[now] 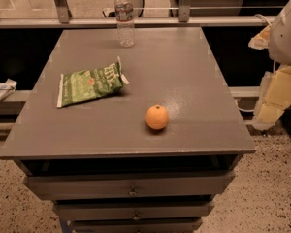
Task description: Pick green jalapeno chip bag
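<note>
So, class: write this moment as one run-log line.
bag: flat, left, not held | orange: front | bottle: upright, back | gripper: in view | arm: right edge

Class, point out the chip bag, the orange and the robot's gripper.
chip bag (89, 85): camera view, middle of its green front.
orange (157, 117): camera view, centre of its peel.
gripper (275, 100): camera view, pale part at the right edge.

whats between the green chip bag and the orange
Nothing: in the camera view the grey tabletop between the green jalapeno chip bag and the orange is bare. The gripper and the arm show at the right edge.
</note>
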### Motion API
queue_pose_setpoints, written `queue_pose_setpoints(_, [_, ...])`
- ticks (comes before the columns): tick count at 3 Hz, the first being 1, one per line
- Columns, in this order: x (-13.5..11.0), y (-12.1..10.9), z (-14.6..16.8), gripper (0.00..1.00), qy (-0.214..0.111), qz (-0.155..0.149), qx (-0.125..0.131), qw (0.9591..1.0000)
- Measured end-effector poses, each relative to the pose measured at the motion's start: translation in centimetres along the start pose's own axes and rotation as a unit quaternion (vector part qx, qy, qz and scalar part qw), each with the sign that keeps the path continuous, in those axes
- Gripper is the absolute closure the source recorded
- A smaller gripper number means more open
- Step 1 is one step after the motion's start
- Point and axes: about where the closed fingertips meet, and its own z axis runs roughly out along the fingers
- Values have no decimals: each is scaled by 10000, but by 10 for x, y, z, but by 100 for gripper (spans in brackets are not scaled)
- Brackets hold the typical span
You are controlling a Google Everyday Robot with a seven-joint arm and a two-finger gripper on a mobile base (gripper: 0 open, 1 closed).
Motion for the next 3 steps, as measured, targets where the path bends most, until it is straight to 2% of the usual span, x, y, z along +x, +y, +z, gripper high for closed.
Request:
queue_pose_setpoints(1, [0,0,0,0,-1,0,1,10000])
queue_pose_setpoints(2, [-41,-19,32,0,-656,39,-75,9978])
queue_pose_setpoints(3, [-67,-33,55,0,-1052,120,-182,9942])
